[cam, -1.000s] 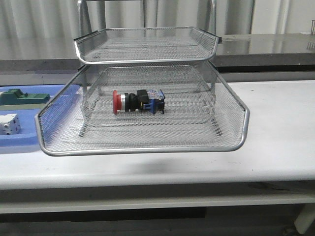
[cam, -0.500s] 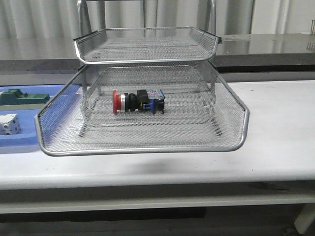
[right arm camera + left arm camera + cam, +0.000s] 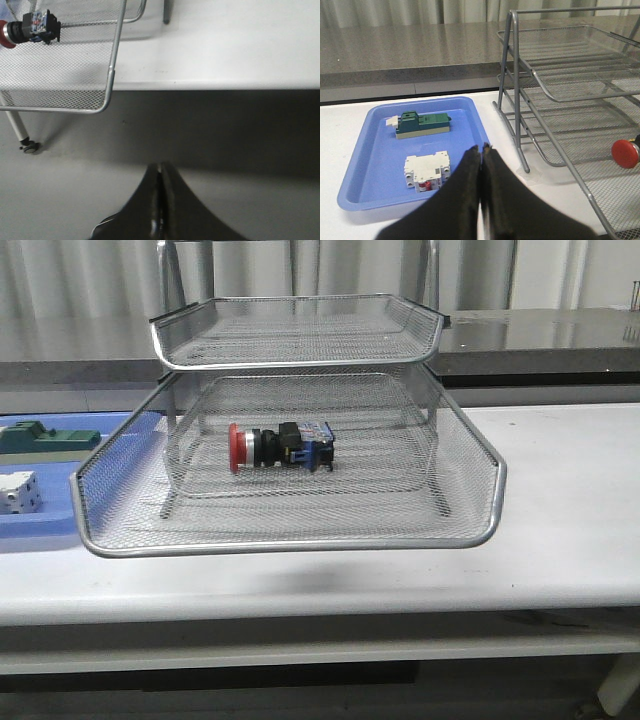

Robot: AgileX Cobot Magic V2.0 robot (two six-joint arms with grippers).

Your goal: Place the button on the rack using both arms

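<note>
- We see the rack (image 3: 300,420) sitting exactly as a second ago, its middle tray pulled forward.
- The button (image 3: 280,448) lies on its side in that tray, unmoved, so we judge the placing done.
- Our left gripper (image 3: 481,150) is pressed closed and empty near the blue tray (image 3: 365,145).
- Our right gripper (image 3: 159,172) is closed too, off beyond the table's edge.

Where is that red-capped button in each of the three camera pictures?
Front view: button lies on its side in the rack's pulled-out middle tray.
Left wrist view: only its red cap shows, at the picture's edge.
Right wrist view: in a corner, on mesh.
Shared landmark: the rack's silver rim.
</note>
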